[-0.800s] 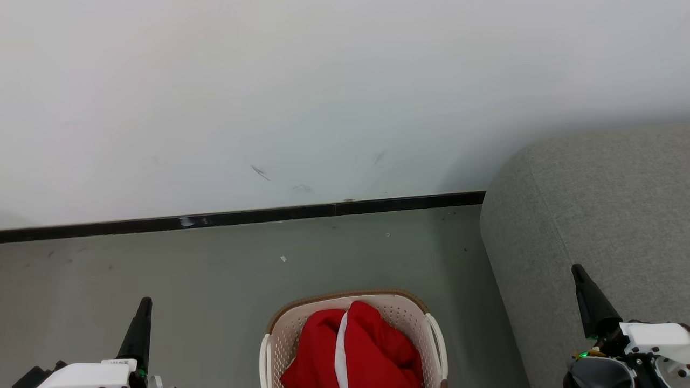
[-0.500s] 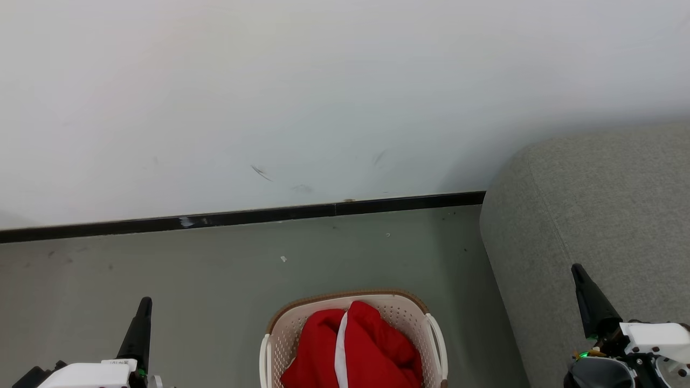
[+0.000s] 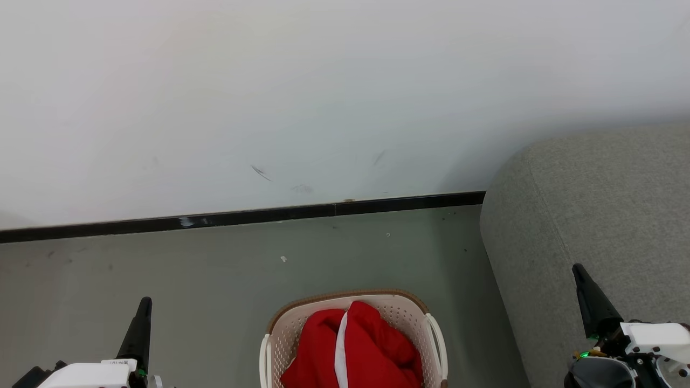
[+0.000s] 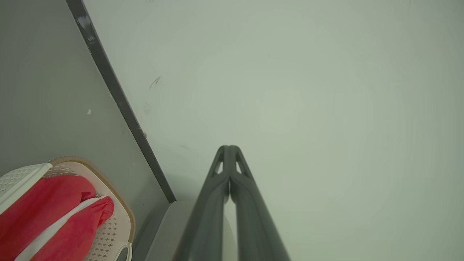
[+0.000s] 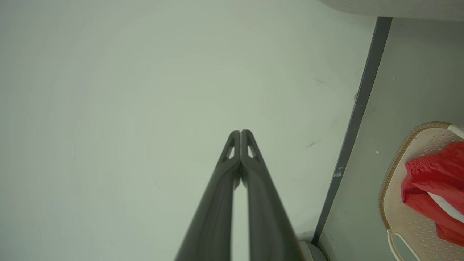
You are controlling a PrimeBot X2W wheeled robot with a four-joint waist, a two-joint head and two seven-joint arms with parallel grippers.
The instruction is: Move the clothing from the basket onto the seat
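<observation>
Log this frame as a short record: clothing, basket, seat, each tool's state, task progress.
clothing: red with a white stripe, heaped inside the basket
basket: on the floor, left of the seat
seat: grey, visible part bears no clothing
left tool: shut, empty, apart from the basket on its right
right tool: shut, empty, seen against the seat
progress: nothing moved yet
</observation>
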